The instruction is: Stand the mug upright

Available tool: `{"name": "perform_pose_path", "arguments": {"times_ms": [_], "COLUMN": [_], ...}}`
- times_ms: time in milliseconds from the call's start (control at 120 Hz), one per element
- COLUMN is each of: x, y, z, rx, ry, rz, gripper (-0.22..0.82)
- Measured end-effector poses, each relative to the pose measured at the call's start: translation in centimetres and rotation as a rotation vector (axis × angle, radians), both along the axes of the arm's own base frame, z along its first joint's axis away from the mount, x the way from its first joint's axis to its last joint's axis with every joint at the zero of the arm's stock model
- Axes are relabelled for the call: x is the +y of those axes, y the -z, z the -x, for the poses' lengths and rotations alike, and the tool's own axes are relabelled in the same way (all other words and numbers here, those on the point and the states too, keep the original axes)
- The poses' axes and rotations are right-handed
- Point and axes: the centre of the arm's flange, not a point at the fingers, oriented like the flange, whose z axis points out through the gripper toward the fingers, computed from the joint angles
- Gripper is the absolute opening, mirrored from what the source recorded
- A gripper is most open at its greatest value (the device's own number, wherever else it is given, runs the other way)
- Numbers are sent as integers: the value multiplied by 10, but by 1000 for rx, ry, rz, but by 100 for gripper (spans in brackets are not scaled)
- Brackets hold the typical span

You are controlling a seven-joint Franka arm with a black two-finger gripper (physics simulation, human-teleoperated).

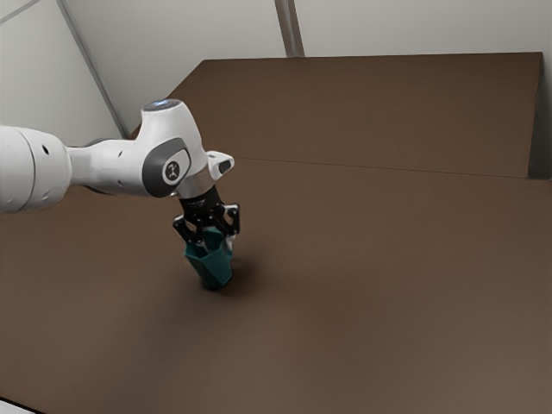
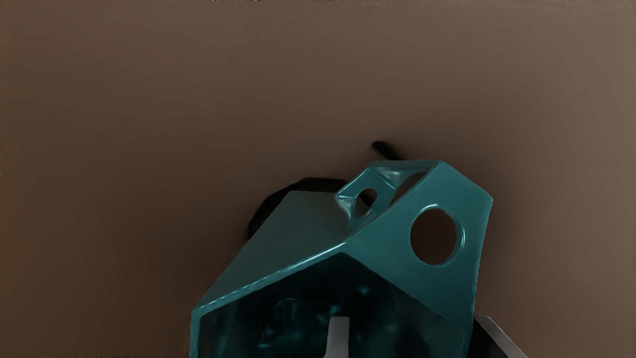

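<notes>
While the mug (image 1: 212,271) leans, the tool (image 1: 216,243) partly hides its rim.

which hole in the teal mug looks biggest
The round one, through the broad flat face beside the mug's mouth; the hole in the narrow angled piece looks clearly smaller.

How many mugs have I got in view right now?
1: the teal mug, tilted over the table, its mouth toward the gripper. The arm covers part of the scene, so another could be hidden behind it.
</notes>
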Motion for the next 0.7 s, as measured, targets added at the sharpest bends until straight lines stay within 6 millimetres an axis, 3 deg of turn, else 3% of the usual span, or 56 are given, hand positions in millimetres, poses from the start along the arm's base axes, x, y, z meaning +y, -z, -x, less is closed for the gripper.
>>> {"name": "perform_pose_path", "arguments": {"times_ms": [117,258,700], "x": [1,-3,-27], "y": [-24,-54,-188], "z": [1,2,-23], "rx": [-40,-92,-201], "ry": [-6,-9,188], "rz": [-13,-20,-123], "gripper": [39,50,59]}}
